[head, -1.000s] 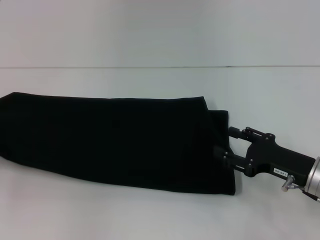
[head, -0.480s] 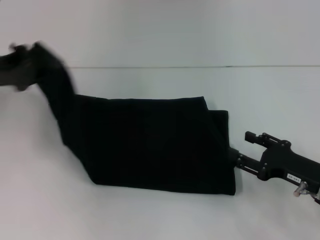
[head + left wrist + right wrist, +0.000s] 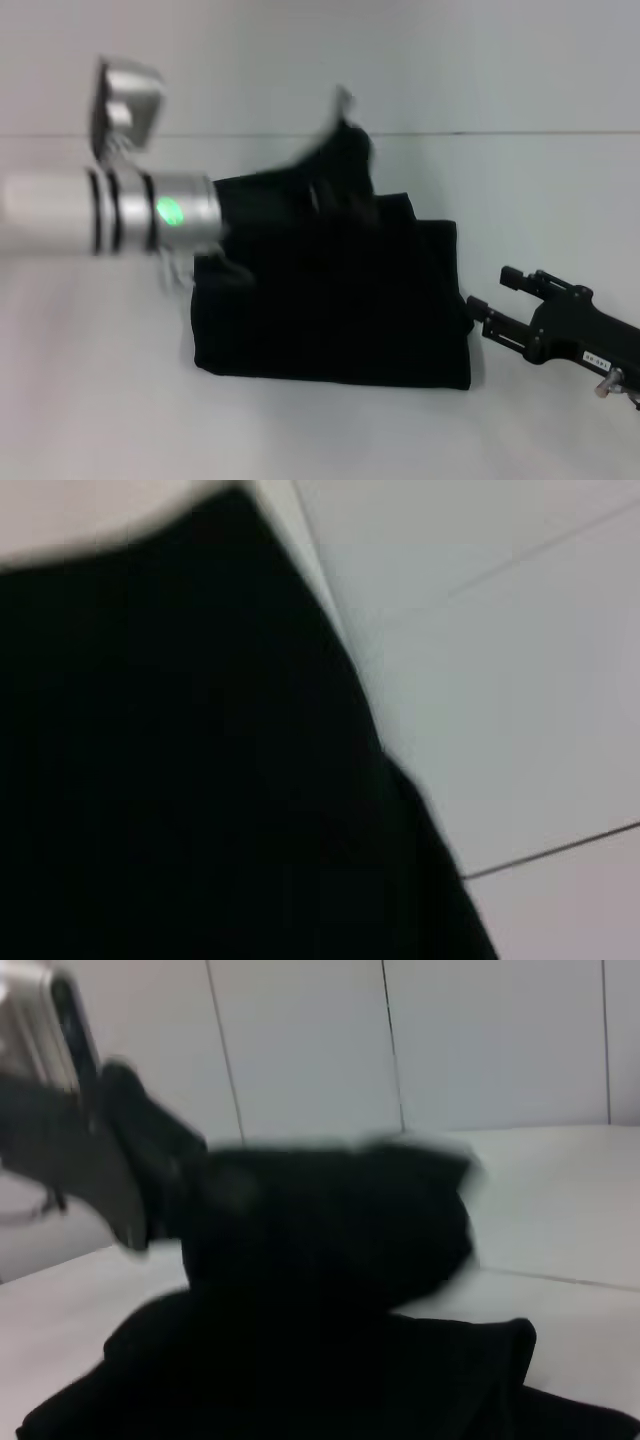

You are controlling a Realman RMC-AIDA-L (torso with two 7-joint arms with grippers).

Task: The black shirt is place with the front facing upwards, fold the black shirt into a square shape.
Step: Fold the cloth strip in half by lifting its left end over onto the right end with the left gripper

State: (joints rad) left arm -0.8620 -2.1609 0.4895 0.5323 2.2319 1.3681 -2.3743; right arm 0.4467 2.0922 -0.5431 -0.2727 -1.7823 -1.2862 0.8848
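Black shirt (image 3: 330, 300) on white worktop (image 3: 90, 420), left claw (image 3: 335, 175) lifting a fold, grip unclear, right claw (image 3: 490, 305) open just beside shirt's edge.

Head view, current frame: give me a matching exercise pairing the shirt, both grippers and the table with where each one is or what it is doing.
Things:
1. black shirt
2. left gripper
3. right gripper
4. table

States:
A. beside the shirt's right edge, apart from it
B. white, bare around the cloth
C. raised over the shirt, carrying its left end across
D. partly folded, bulk lying flat

Pairs: 1-D, 2-C, 3-A, 4-B
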